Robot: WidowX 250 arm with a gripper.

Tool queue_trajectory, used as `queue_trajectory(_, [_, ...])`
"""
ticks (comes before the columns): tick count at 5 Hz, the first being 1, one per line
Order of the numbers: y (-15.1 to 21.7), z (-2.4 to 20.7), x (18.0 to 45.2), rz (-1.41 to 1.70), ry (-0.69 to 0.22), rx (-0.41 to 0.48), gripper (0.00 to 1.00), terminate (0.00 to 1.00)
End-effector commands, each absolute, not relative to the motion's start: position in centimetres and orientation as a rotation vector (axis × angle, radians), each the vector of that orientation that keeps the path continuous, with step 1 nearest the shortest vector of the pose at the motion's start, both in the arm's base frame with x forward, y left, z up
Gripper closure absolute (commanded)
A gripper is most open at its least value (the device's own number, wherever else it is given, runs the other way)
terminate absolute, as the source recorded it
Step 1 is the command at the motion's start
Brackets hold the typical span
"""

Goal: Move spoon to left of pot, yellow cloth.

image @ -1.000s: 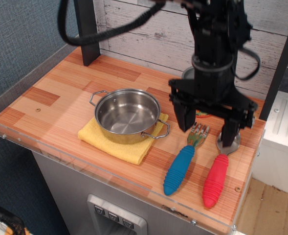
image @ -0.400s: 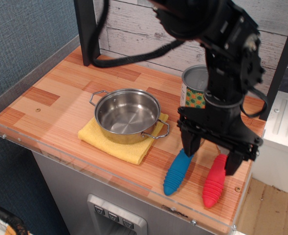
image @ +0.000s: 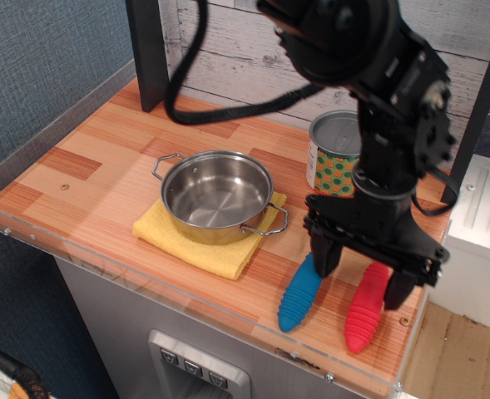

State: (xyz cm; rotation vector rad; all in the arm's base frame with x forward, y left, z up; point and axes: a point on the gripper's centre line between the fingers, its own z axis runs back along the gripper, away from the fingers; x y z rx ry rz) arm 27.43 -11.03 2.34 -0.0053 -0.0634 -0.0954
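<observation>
The spoon (image: 364, 309) lies at the front right of the counter. Only its ribbed red handle shows; its bowl is hidden behind the gripper. The gripper (image: 361, 271) is open and low over the spoon. Its left finger (image: 324, 253) stands over the top of the blue fork handle, and its right finger (image: 398, 288) stands just right of the red handle. The steel pot (image: 216, 233) sits empty on the yellow cloth (image: 188, 244), left of the gripper and apart from it.
A fork with a blue ribbed handle (image: 299, 295) lies just left of the spoon. A tin can with green and orange dots (image: 336, 166) stands behind the gripper. A clear guard rims the counter's left and front edges (image: 186, 301). A dark post (image: 150, 58) stands at the back.
The gripper has come forward and down, from over the utensil heads to over their handles, staying open. The tin can is now uncovered behind it.
</observation>
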Motion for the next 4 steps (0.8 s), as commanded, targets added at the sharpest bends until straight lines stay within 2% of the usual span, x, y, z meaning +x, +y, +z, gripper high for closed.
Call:
queue_trajectory(1, [-12.0,2.6,27.7,-0.117,-0.091,-0.015,0.0,0.0])
queue_trajectory(4, [-12.2,0.6,27.9,-0.077,-0.042,-0.009,0.0,0.0])
